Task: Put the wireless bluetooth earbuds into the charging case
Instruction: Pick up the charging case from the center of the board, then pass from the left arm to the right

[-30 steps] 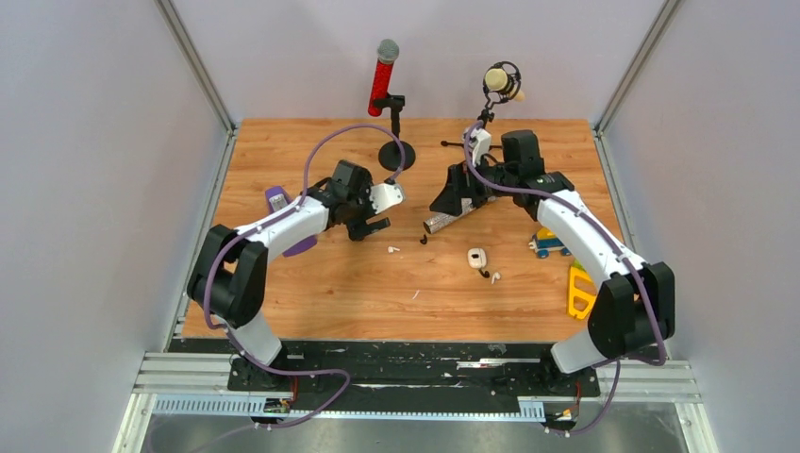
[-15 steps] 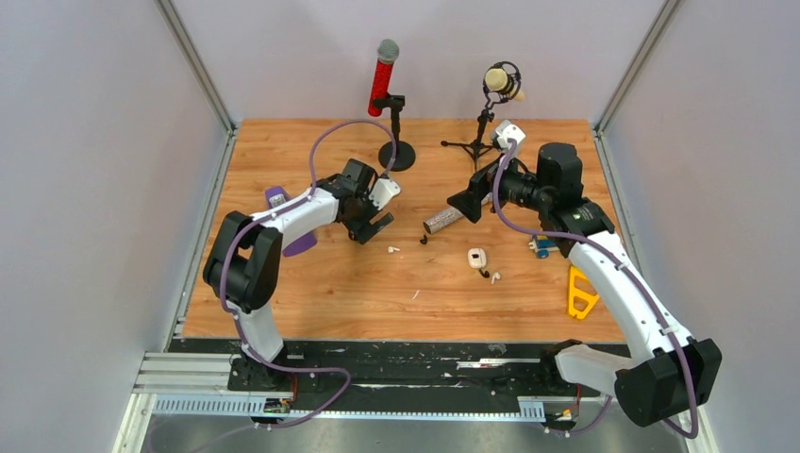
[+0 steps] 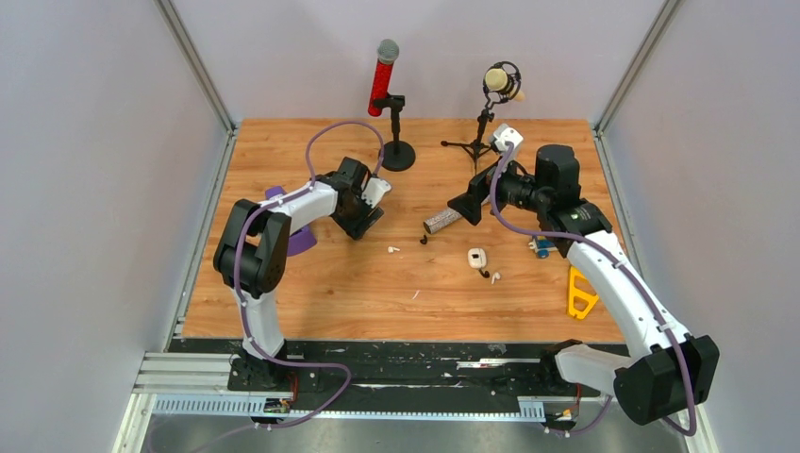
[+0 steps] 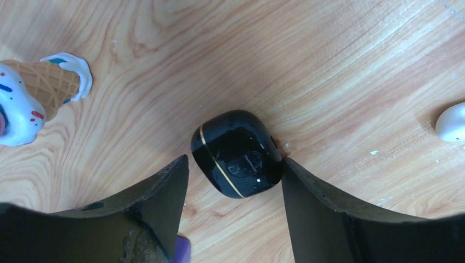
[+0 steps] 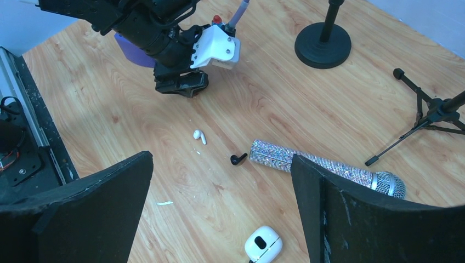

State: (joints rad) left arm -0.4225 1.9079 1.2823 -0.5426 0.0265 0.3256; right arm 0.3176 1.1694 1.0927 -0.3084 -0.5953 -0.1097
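A glossy black charging case (image 4: 237, 153) with a thin gold line lies on the wood between the fingers of my left gripper (image 4: 234, 160). The right finger touches it; a narrow gap remains at the left finger. In the top view my left gripper (image 3: 363, 222) hides this case. A white earbud (image 3: 393, 249) and a black earbud (image 3: 423, 240) lie loose near the middle. A white case (image 3: 477, 257) rests further right, with a white bud (image 3: 495, 277) just below it. My right gripper (image 5: 222, 159) hangs open high above the white earbud (image 5: 199, 136), black earbud (image 5: 238, 159) and white case (image 5: 262, 244).
A glitter-covered microphone (image 3: 443, 220) lies beside the black earbud. A red microphone on a round stand (image 3: 385, 66) and a cream one on a tripod (image 3: 500, 83) stand at the back. An ice-cream toy (image 4: 33, 98), a purple object (image 3: 300, 241), a toy car (image 3: 545, 247) and a yellow piece (image 3: 580, 293) lie around.
My left gripper moved down and its jaws narrowed around the black case. The right arm swung right and lifted a second ago, then held almost still.
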